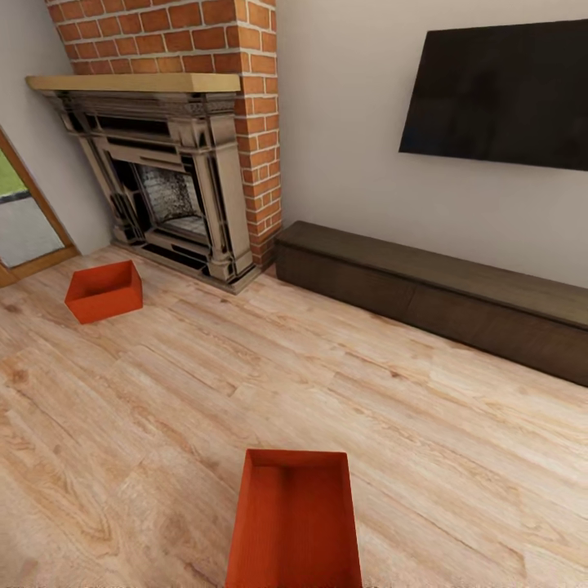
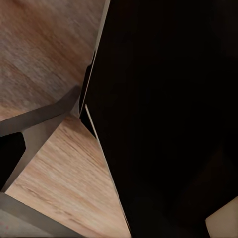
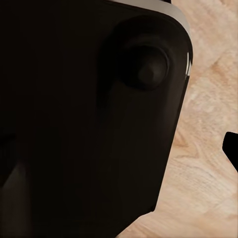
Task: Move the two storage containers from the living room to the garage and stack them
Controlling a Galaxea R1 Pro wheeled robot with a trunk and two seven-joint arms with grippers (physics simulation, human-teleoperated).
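Two orange-red bins are sitting on the light wood plank floor (image 1: 392,425), both open side up. The near bin (image 1: 296,514) is lying at bottom centre of the head view, its long side running away from the camera and its lower edge cut by the frame. The far bin (image 1: 104,291) is resting at middle left, well apart from the first, near the front of the dark fireplace (image 1: 167,188).

The fireplace is standing in the upper left under a pale wood mantel (image 1: 135,82), with a red brick chimney (image 1: 212,33) rising behind it. A long low dark-brown bench (image 1: 433,294) is running along the white wall to the right of the bricks, and a black TV (image 1: 498,94) is hanging above it, upper right.

Wrist views: dark robot housing is blocking most of each frame, with wood floor showing past it. Jaw state of either gripper: cannot tell.
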